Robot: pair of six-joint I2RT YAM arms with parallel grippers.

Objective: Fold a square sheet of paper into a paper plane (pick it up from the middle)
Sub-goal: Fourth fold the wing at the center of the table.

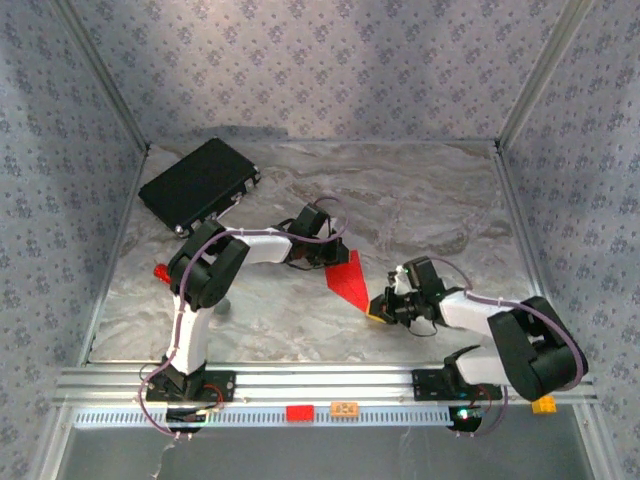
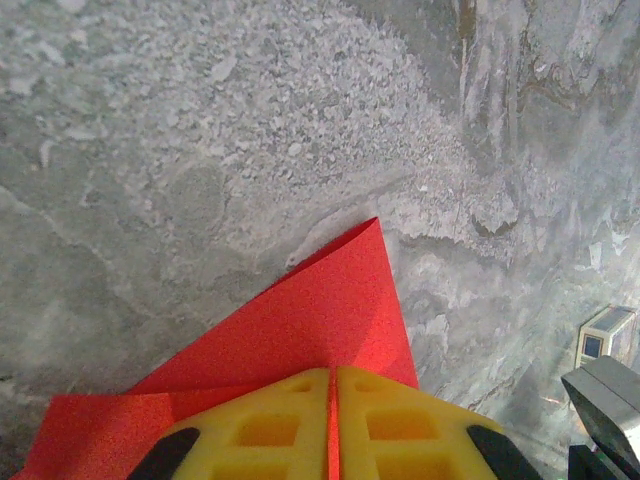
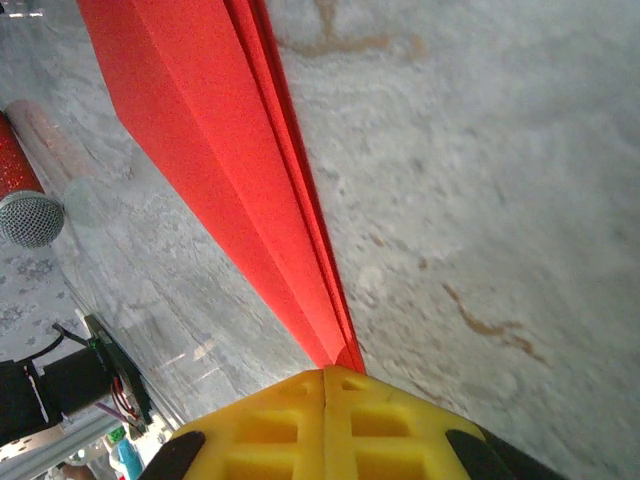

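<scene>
Top external view puts the red paper (image 1: 348, 280) mid-table, between my two arms. It is no flat square now but a creased wedge, its broad end toward the left gripper (image 1: 326, 262) and its narrow point toward the right gripper (image 1: 384, 306).

On the left wrist camera, the left gripper (image 2: 333, 378) has its yellow pads pressed together with only a thin red line between them, so I read it as closed on the edge of the paper (image 2: 320, 310). From there one folded corner runs out flat over the marbled table (image 2: 200, 150).

On the right wrist camera, the right gripper (image 3: 325, 377) is likewise closed, but with no paper between its pads, its fingertips against the tip of the paper (image 3: 230, 150), where several stacked layers and a long crease show.

My judgement: the early folds are done and the nose is formed, but the shape is wider than a finished dart. I expect the wing folds and a final flattening are left.

Further out, the black case (image 1: 200, 183) sits at the far left corner, well apart from the work. A small red-and-grey round object (image 3: 22, 195) lies off to the side.
</scene>
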